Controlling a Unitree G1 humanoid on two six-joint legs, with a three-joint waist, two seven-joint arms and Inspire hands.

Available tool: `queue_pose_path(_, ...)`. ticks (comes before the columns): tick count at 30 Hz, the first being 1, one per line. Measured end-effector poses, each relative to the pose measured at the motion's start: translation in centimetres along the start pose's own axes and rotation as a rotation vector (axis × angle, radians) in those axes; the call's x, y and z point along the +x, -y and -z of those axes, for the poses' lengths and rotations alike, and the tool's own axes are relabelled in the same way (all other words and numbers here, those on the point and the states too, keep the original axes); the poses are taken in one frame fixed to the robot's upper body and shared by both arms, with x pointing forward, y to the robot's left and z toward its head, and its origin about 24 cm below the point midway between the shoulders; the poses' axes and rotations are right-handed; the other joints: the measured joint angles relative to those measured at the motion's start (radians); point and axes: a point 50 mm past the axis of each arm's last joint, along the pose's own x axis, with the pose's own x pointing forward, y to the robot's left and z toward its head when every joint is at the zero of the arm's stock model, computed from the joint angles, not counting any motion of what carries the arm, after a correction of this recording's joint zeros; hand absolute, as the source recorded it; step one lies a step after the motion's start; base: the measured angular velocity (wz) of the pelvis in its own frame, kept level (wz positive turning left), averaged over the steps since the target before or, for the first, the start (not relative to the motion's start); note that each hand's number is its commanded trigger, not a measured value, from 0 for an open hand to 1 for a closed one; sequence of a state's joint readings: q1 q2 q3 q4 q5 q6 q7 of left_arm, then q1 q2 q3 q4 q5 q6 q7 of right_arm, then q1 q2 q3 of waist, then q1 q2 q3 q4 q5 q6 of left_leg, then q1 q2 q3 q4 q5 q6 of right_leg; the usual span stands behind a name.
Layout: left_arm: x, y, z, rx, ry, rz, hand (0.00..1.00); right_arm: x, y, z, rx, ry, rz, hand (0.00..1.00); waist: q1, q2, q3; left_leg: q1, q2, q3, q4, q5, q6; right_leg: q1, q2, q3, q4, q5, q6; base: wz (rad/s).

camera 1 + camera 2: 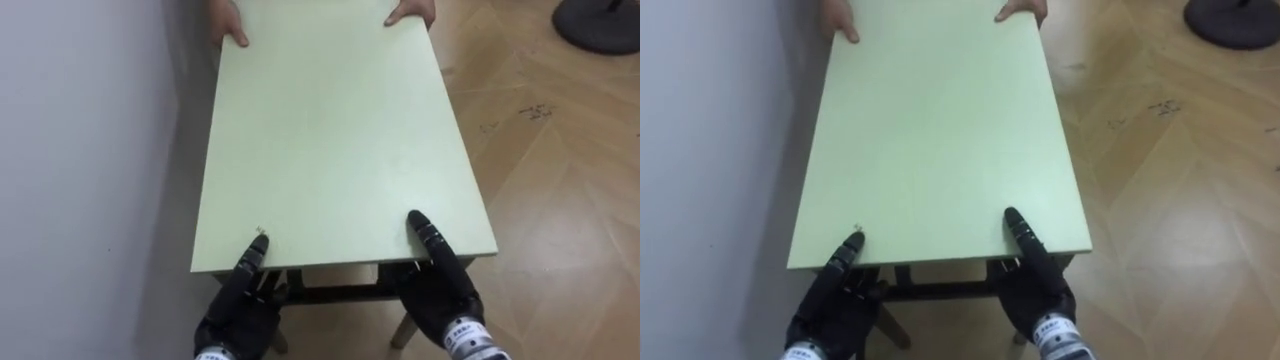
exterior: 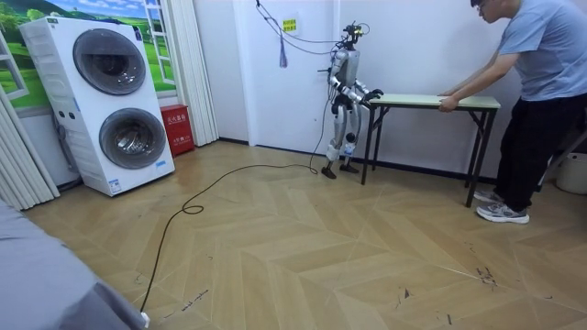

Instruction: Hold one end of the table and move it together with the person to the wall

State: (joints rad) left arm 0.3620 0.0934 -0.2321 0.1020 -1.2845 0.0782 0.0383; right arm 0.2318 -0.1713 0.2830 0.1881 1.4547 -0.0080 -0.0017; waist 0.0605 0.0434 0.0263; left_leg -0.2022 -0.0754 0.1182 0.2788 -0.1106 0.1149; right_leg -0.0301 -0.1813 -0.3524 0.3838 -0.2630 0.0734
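A pale green table [image 1: 330, 130] stretches away from me, its long left side close to a white wall [image 1: 80, 150]. My left hand [image 1: 235, 315] clasps the near edge at its left corner, thumb on top and fingers going under the top. My right hand [image 1: 445, 295] clasps the same edge near the right corner in the same way. At the far end a person's hands [image 1: 230, 30] rest on the tabletop's edge. In the room view I stand at one end of the table [image 2: 431, 99] and the person [image 2: 541, 73] leans over the other end.
Wooden parquet floor [image 1: 560, 200] lies open to my right. A dark round base [image 1: 600, 25] stands on the floor at the far right. In the room view, stacked washing machines [image 2: 110, 101] and curtains [image 2: 193, 64] stand at the room view's left.
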Motion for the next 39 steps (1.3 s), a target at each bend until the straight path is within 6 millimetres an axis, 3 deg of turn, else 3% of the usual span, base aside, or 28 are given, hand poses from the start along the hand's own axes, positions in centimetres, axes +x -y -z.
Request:
queue_pose_path(4, 0.0, -0.6, 0.0, 0.009, -0.001, 0.0, 1.0, -0.3, 0.3, 0.5, 0.004, 0.004, 0.012, 1.0, -0.026, -0.01, 0.0002, 0.017, -0.025, -0.028, -0.012, 0.005, 0.009, 0.038, 0.01, 0.078, -0.064, 0.001, 0.002, 0.21)
queue_pose_path(7, -0.1, -0.7, 0.0, 0.031, -0.005, 0.006, 1.0, -0.3, 0.6, 0.5, 0.015, 0.0, 0.02, 1.0, -0.025, -0.021, -0.0006, 0.022, -0.027, -0.026, -0.015, 0.005, 0.011, 0.057, 0.017, 0.105, -0.104, 0.015, 0.016, 0.0)
queue_pose_path(13, -0.1, -1.2, -0.2, 0.048, -0.006, 0.007, 1.0, -0.2, 1.0, 0.8, 0.023, -0.008, 0.018, 1.0, -0.015, -0.034, -0.005, 0.034, -0.024, -0.015, -0.026, 0.007, 0.014, 0.072, 0.021, 0.107, -0.132, 0.026, 0.018, -0.07)
queue_pose_path(18, -0.1, -1.6, -0.2, 0.055, -0.011, 0.016, 1.0, -0.2, 1.4, 1.0, 0.024, -0.013, 0.007, 1.0, -0.01, -0.037, -0.0068, 0.038, -0.022, -0.016, -0.029, 0.007, 0.014, 0.087, 0.031, 0.13, -0.164, 0.039, 0.015, -0.01)
queue_pose_path(29, -0.1, -2.0, -0.1, 0.057, -0.018, 0.039, 1.0, -0.5, 1.7, 1.2, 0.017, -0.005, -0.005, 1.0, -0.004, -0.037, -0.0083, 0.047, -0.022, -0.016, -0.042, 0.007, 0.013, 0.087, 0.031, 0.132, -0.165, 0.04, 0.014, 0.0)
queue_pose_path(30, -0.1, -2.0, -0.1, 0.057, -0.018, 0.04, 0.88, -0.5, 1.7, 1.2, 0.017, -0.006, -0.005, 0.7, -0.003, -0.037, -0.0083, 0.047, -0.022, -0.016, -0.043, 0.007, 0.013, 0.087, 0.032, 0.132, -0.165, 0.04, 0.013, 0.0)
queue_pose_path(31, -0.2, -2.1, -0.1, 0.056, -0.019, 0.04, 0.64, -0.5, 1.8, 1.2, 0.018, -0.008, -0.003, 0.0, -0.003, -0.037, -0.0083, 0.051, -0.022, -0.016, -0.044, 0.007, 0.013, 0.089, 0.032, 0.133, -0.165, 0.04, 0.013, 0.0)
queue_pose_path(32, -0.2, -2.2, 0.0, 0.056, -0.022, 0.038, 0.52, -0.6, 1.9, 1.3, 0.02, -0.008, 0.0, 0.0, -0.003, -0.037, -0.0083, 0.055, -0.022, -0.016, -0.045, 0.007, 0.013, 0.093, 0.032, 0.133, -0.165, 0.04, 0.013, 0.0)
queue_pose_path(33, -0.2, -2.2, 0.0, 0.055, -0.022, 0.037, 0.06, -0.6, 1.9, 1.3, 0.021, -0.008, 0.001, 0.0, -0.003, -0.037, -0.0083, 0.058, -0.022, -0.016, -0.046, 0.007, 0.013, 0.095, 0.032, 0.134, -0.166, 0.041, 0.013, 0.0)
queue_pose_path(34, -0.1, -2.3, 0.0, 0.054, -0.024, 0.038, 0.0, -0.6, 2.0, 1.3, 0.024, -0.011, 0.001, 0.0, -0.002, -0.037, -0.0088, 0.062, -0.022, -0.016, -0.048, 0.007, 0.013, 0.097, 0.032, 0.135, -0.167, 0.041, 0.013, 0.0)
queue_pose_path(36, -0.1, -2.5, 0.0, 0.052, -0.03, 0.042, 0.0, -0.6, 2.3, 1.4, 0.026, -0.016, -0.011, 0.0, -0.001, -0.035, -0.0095, 0.067, -0.022, -0.016, -0.051, 0.007, 0.013, 0.1, 0.032, 0.146, -0.168, 0.041, 0.013, 0.0)
queue_pose_path(39, -0.1, -2.8, -0.3, 0.201, -0.059, 0.048, 0.0, -1.1, 2.9, 1.1, -0.005, -0.026, -0.058, 0.0, -0.003, -0.026, -0.014, 0.068, -0.023, -0.014, -0.055, 0.008, 0.012, 0.099, 0.032, 0.155, -0.167, 0.041, 0.013, -0.07)
